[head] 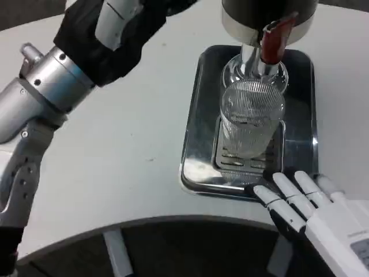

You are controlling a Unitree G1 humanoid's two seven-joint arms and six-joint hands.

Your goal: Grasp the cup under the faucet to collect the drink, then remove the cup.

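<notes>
The right hand (305,199) hovered above the table by the near edge of the metal tray (199,144), fingers spread and holding nothing. Just beyond it the ribbed glass cup (251,118) stood on the tray's grate (under the red-handled faucet (272,41)). The left hand's state I could not tell. The bench (127,150) was white.

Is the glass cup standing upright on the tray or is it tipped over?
Upright: the cup stands on the metal tray below the faucet, its open mouth facing up.

Left hand (118,29) and dispenser (268,14) cut off at top edge — dispenser's upper body unseen.
</notes>
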